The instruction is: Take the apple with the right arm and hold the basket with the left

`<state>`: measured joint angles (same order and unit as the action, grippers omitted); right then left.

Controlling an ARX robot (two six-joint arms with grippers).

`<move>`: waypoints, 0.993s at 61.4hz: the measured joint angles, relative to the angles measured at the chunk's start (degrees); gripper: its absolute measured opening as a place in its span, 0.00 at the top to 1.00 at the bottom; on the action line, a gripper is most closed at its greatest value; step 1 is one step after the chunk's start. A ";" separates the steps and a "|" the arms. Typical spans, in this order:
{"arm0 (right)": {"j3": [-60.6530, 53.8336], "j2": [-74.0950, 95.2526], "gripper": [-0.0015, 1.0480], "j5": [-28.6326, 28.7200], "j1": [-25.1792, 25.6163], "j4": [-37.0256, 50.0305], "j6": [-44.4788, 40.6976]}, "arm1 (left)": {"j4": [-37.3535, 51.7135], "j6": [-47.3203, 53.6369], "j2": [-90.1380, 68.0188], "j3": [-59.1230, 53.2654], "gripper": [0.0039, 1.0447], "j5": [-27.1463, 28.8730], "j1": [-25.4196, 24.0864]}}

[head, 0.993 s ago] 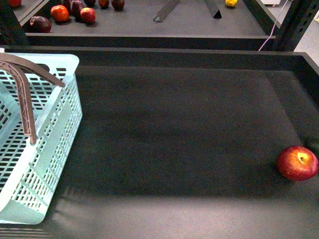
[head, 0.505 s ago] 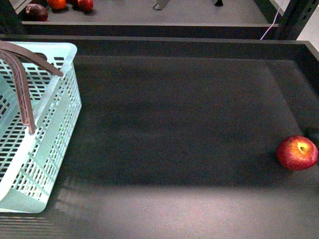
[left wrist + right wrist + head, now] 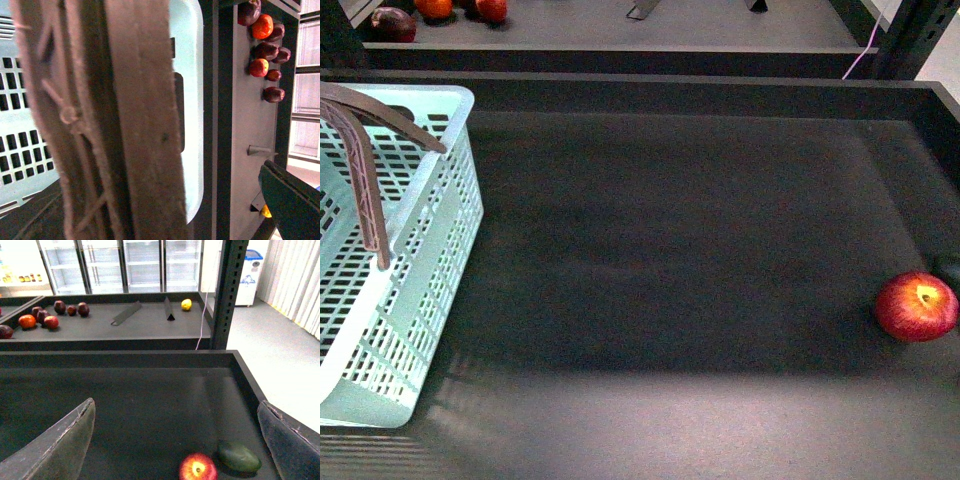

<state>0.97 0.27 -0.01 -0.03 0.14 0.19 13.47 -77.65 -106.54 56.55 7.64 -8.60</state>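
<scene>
Right jaws are wide apart, so centre them on the apple (image 3: 917,306) at the frame's right edge before closing; left jaws, can't tell.

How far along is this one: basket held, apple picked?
Nothing finished. The apple lies untouched on the dark tray, beside a green fruit. In hand: the right hand is open, aimed at it. The handle of the basket fills the left wrist view; a grip can't be confirmed. Left: grasp and lift the apple.
</scene>
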 joint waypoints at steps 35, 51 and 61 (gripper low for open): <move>0.00 0.00 0.08 0.00 0.00 -0.02 -0.02 | -4.98 -0.28 -0.74 1.05 0.76 1.18 -0.39; 0.00 0.00 0.08 0.00 0.00 0.00 0.00 | -6.03 -0.74 -0.46 1.73 0.86 1.05 0.26; 0.00 0.00 0.08 0.00 0.00 -0.02 0.00 | -7.06 -0.50 1.92 1.73 0.86 0.20 1.75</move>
<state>0.97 0.27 -0.01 -0.03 0.12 0.19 6.42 -78.15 -104.62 58.28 7.84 -6.85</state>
